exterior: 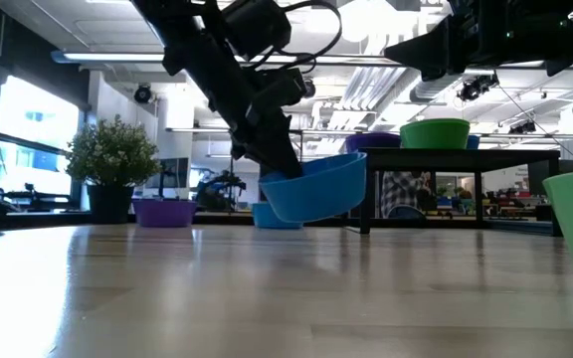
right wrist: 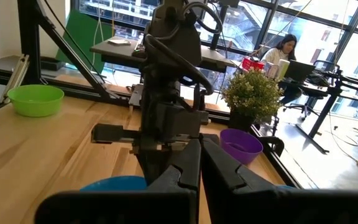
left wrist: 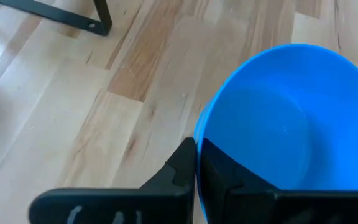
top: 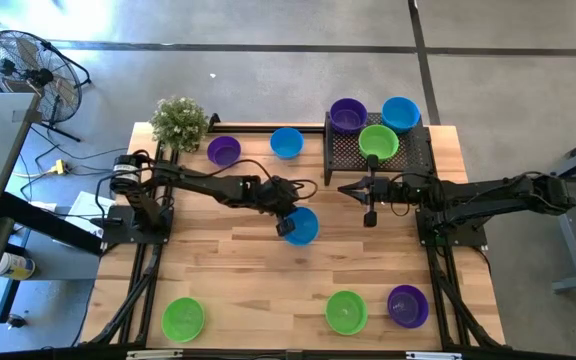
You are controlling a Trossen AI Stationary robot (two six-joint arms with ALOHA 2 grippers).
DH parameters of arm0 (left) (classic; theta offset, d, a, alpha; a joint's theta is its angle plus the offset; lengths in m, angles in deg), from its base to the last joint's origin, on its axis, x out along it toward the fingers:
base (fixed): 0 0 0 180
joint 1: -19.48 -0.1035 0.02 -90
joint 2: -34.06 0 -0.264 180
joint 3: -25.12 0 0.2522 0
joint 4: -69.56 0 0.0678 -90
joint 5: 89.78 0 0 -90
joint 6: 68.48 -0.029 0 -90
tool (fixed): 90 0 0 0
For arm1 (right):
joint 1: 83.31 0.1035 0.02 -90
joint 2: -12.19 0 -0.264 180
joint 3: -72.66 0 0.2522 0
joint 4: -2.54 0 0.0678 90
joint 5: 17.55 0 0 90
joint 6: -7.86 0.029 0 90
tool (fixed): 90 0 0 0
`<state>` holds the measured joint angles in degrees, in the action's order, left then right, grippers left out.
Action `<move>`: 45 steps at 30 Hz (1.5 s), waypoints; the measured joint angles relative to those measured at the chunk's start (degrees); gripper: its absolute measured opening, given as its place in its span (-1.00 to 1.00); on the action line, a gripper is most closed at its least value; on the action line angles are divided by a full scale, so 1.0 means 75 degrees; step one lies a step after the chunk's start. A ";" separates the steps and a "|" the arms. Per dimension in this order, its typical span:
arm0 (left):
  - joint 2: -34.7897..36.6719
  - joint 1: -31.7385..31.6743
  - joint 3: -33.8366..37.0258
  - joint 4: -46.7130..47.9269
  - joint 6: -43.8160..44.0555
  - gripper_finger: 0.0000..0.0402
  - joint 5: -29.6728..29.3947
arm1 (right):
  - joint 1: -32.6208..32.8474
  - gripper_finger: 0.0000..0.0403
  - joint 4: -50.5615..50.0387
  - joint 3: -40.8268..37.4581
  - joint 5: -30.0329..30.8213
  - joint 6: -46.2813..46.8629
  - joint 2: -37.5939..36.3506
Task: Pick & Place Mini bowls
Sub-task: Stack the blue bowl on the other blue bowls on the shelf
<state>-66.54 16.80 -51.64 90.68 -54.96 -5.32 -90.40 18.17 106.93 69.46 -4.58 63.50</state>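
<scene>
Three bowls (top: 378,142) on mesh tray (top: 413,158), left hand (top: 290,226) gripping blue bowl (top: 303,225)

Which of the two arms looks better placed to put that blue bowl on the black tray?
The left, probably: the left gripper already pinches the blue bowl's rim, lifted off the table. The right gripper hangs empty beside the black tray.

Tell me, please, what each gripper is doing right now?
Left gripper: closed on the rim of a blue mini bowl, lifted off the table.
Right gripper: closed, empty.
</scene>
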 joint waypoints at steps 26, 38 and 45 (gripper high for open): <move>-0.0552 -0.0199 -0.0018 -0.0228 -0.0138 -0.96 0.0103 | 0.0002 -1.00 0.0000 0.0000 -0.0002 0.0000 -0.0003; -0.0118 -0.0192 -0.0254 0.0888 -0.0431 -0.32 0.0077 | 0.0002 -0.99 -0.0065 -0.0003 -0.0001 -0.0003 -0.0003; 0.0767 0.0191 -0.0147 0.1144 -0.1172 -0.47 -0.1163 | 0.0002 -0.99 -0.0135 -0.0003 0.0001 -0.0035 -0.0003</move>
<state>-60.79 18.23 -52.74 99.26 -63.75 -14.05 -90.38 17.16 106.91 69.47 -4.85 63.48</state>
